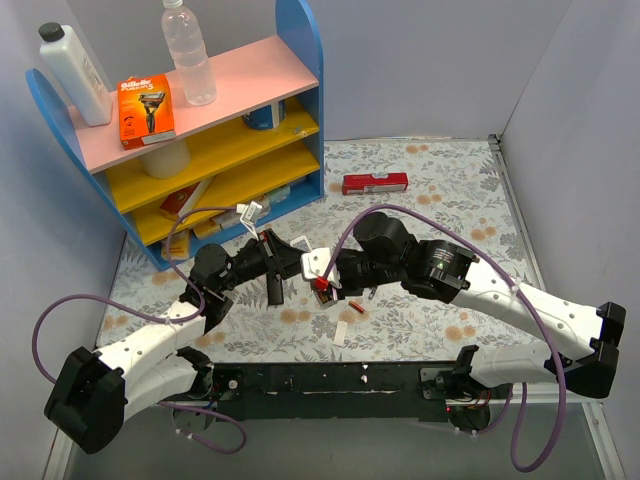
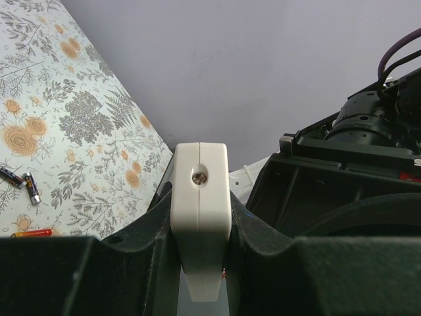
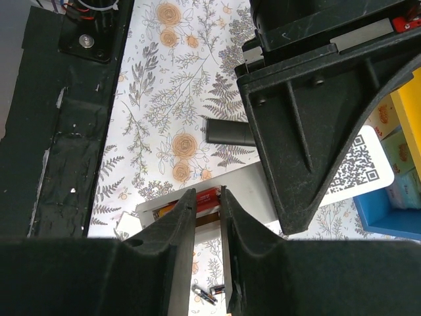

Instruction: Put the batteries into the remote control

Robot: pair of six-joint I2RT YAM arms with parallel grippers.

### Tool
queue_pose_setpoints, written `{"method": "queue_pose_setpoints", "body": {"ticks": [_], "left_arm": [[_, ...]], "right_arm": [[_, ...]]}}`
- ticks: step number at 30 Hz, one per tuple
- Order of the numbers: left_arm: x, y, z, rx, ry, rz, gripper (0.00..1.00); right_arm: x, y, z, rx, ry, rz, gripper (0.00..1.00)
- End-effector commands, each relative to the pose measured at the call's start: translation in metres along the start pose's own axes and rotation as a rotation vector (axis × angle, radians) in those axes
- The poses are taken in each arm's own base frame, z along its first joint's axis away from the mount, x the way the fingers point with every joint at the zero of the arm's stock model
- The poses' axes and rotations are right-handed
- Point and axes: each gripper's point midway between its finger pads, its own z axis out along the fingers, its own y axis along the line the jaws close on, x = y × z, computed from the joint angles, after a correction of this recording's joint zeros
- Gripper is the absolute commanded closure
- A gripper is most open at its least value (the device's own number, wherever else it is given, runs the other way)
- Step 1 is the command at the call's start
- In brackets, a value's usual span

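My left gripper (image 2: 200, 245) is clamping the white remote (image 2: 200, 197) tight, end-on, above the table (image 2: 85, 125). My right gripper (image 3: 208, 214) is standing narrow, w/ a red battery (image 3: 208, 197) sitting between the tips at the remote's open bay. Can't tell if I'm pinching it or it's already seated. Something orange is showing beside it, maybe a 2nd cell. Spare batteries (image 2: 23, 183) are lying loose on the table, close together. I'm judging loading approx. halfway; the cover isn't on yet.
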Motion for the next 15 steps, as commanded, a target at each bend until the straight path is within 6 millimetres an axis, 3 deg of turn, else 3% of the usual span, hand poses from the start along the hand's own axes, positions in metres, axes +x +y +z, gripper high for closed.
{"method": "queue_pose_setpoints", "body": {"ticks": [1,4,15], "left_arm": [[-0.013,-0.021,0.003,0.057,-0.024,0.048,1.0],[-0.015,-0.024,0.004,0.07,-0.038,0.042,1.0],[-0.038,-0.051,0.002,0.181,-0.154,0.004,1.0]], "right_arm": [[-0.005,0.001,-0.001,-0.02,-0.012,0.002,0.75],[-0.001,0.005,0.0,-0.036,-0.002,0.012,0.8],[0.02,0.024,0.005,-0.076,0.022,0.076,0.82]]}}
